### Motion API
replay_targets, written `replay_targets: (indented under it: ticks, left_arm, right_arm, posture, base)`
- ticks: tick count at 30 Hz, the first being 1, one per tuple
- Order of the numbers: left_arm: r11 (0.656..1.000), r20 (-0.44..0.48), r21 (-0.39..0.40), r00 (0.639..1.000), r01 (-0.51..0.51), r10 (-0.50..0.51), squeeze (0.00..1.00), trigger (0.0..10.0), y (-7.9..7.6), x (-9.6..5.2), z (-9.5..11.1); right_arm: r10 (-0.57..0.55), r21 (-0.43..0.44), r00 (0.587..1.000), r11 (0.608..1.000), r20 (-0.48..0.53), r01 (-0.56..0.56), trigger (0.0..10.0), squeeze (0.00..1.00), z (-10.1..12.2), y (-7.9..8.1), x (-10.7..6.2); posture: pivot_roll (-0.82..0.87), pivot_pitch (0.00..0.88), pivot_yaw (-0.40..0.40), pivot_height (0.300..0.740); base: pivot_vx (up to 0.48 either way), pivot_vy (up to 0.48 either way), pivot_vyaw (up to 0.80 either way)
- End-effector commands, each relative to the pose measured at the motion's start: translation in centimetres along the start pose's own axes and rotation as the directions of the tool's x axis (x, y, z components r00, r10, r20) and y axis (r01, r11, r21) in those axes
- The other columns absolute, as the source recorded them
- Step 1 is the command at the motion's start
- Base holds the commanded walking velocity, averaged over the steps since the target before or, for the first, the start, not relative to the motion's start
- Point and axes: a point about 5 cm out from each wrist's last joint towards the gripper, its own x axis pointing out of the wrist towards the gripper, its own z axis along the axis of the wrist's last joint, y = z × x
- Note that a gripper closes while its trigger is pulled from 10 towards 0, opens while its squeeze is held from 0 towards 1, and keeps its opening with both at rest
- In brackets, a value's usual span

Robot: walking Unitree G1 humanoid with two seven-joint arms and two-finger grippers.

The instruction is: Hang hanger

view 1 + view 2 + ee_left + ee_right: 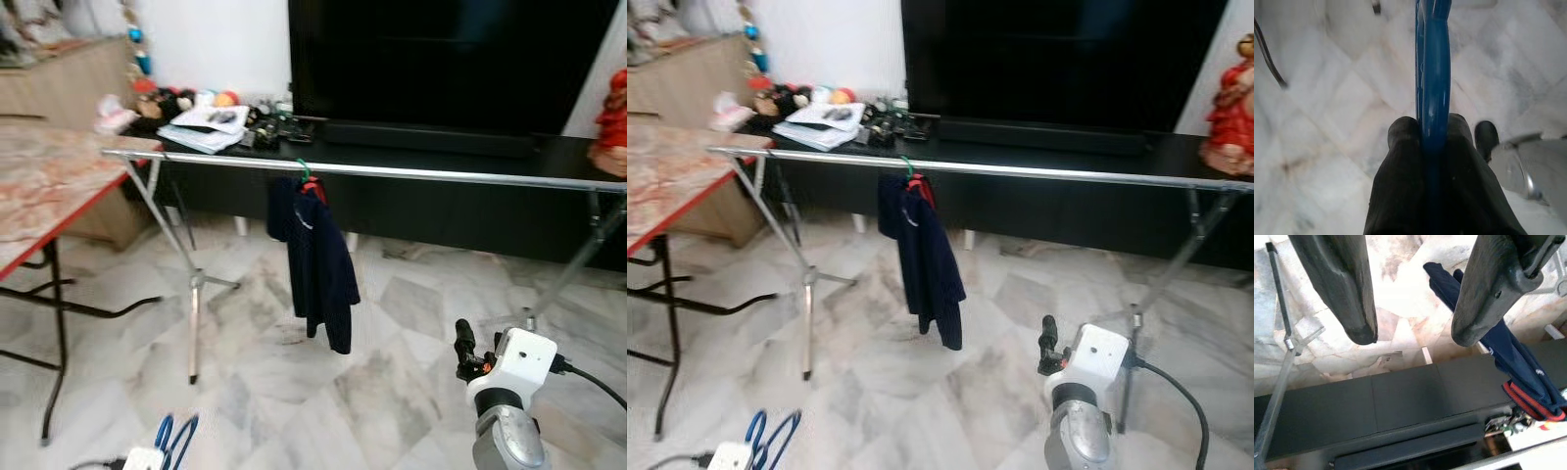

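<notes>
Hanger [1434,73], blue, sits pinched between my left claw's [1427,128] fingers, low at near left over the marble floor [294,392]. Far ahead, the rail [411,173] carries a navy shirt [318,259]. My right claw [1413,335] gapes empty. No writing is readable.

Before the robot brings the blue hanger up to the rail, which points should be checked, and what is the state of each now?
1. Left gripper shut on the blue hanger: ok.
2. Right gripper open and holding nothing: ok.
3. Free room on the rail beside the dark garment: ok.
4. Blue hanger raised to rail height: not ok, it is low near the floor.
5. Which way the blue hanger's hook faces: cannot tell.
6. Rail stand steady on its legs: cannot tell.
</notes>
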Motion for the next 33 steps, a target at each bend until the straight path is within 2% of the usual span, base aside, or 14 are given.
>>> replay_targets:
  ticks: [1,5,7,8,9,14,16,19,20,21,22,23,27,33]
  left_arm:
    - [0.999,0.036,0.048,0.999,0.01,-0.012,0.0,10.0,0.1,0.2,1.1]
    - [0.995,0.115,0.099,0.992,0.034,-0.045,0.0,10.0,-0.3,0.6,3.4]
    - [0.98,0.178,0.193,0.981,0.048,-0.083,0.0,10.0,-0.5,0.8,5.2]
    - [0.96,0.216,0.274,0.969,0.062,-0.124,0.0,10.0,-0.8,0.9,6.5]
    - [0.96,0.216,0.274,0.969,0.062,-0.124,0.0,10.0,-0.8,0.9,6.5]
    - [0.905,0.287,0.412,0.928,0.104,-0.237,0.0,10.0,-1.3,0.9,9.9]
    - [0.869,0.29,0.475,0.908,0.137,-0.302,0.0,10.0,-1.5,0.8,11.0]
    - [0.814,0.241,0.543,0.889,0.209,-0.389,0.0,10.0,-1.9,0.7,11.2]
    - [0.76,0.206,0.603,0.873,0.243,-0.443,0.0,10.0,-2.2,0.5,11.3]
    - [0.76,0.206,0.603,0.873,0.243,-0.443,0.0,10.0,-2.2,0.5,11.3]
    - [0.716,0.186,0.642,0.85,0.275,-0.494,0.0,10.0,-2.3,0.3,11.8]
    - [0.695,0.181,0.66,0.837,0.286,-0.516,0.0,10.0,-2.3,0.2,12.3]
    - [0.633,0.187,0.71,0.784,0.309,-0.592,0.0,10.0,-2.6,-0.3,14.6]
    - [0.599,0.201,0.729,0.733,0.332,-0.65,0.0,10.0,-3.4,-0.7,16.9]
  right_arm:
    - [0.003,-0.003,1.0,1.0,0.0,-0.003,10.0,0.0,0.0,0.3,0.2]
    - [0.02,-0.035,0.999,0.999,-0.037,-0.021,10.0,0.0,-0.7,0.1,0.3]
    - [0.056,-0.062,0.997,0.996,-0.057,-0.06,10.0,0.0,-0.8,0.1,0.5]
    - [0.076,-0.146,0.993,0.985,-0.087,-0.088,10.0,0.0,-1.1,0.0,0.8]
    - [0.076,-0.146,0.993,0.985,-0.087,-0.088,10.0,0.0,-1.1,0.0,0.8]
    - [0.257,-0.307,0.947,0.901,-0.193,-0.307,10.0,0.0,-2.0,0.5,1.4]
    - [0.41,-0.375,0.872,0.789,-0.269,-0.487,10.0,0.0,-2.4,1.3,1.0]
    - [0.476,-0.401,0.808,0.703,-0.348,-0.587,10.0,0.0,-3.0,1.5,0.8]
    - [0.531,-0.418,0.739,0.611,-0.414,-0.672,10.0,0.0,-3.5,1.6,0.5]
    - [0.531,-0.418,0.739,0.611,-0.414,-0.672,10.0,0.0,-3.5,1.6,0.5]
    - [0.578,-0.451,0.64,0.456,-0.506,-0.768,10.0,0.0,-4.1,1.6,0.0]
    - [0.586,-0.456,0.591,0.38,-0.555,-0.805,10.0,0.0,-4.4,1.4,-0.2]
    - [0.565,-0.451,0.465,0.176,-0.681,-0.875,10.0,0.0,-5.1,0.9,-0.2]
    - [0.626,-0.41,0.36,0.069,-0.692,-0.909,10.0,0.0,-4.2,2.3,-0.1]
  posture:
    - [0.05,0.028,0.046,0.74]
    - [0.04,0.027,0.049,0.74]
    - [0.04,0.027,0.049,0.74]
    - [0.04,0.02,0.054,0.74]
    - [0.04,0.02,0.054,0.74]
    - [0.04,0.012,0.052,0.74]
    - [0.04,0.012,0.05,0.74]
    - [0.04,0.016,0.049,0.74]
    - [0.03,0.021,0.049,0.74]
    - [0.03,0.021,0.049,0.74]
    - [0.03,0.024,0.048,0.74]
    - [0.04,0.027,0.048,0.74]
    - [0.04,0.03,0.054,0.74]
    - [0.03,0.035,0.072,0.74]
  base:
    - [0.0,0.0,0.0]
    - [0.0,0.0,0.0]
    - [0.0,0.0,0.0]
    - [0.0,0.0,0.0]
    - [0.0,0.0,0.0]
    - [0.0,0.0,0.0]
    - [0.0,0.0,0.0]
    - [0.0,0.0,0.0]
    - [0.0,0.0,0.0]
    - [0.0,0.0,0.0]
    - [0.0,0.0,0.0]
    - [0.0,0.0,0.0]
    - [0.0,0.0,0.0]
    - [0.0,0.0,0.0]
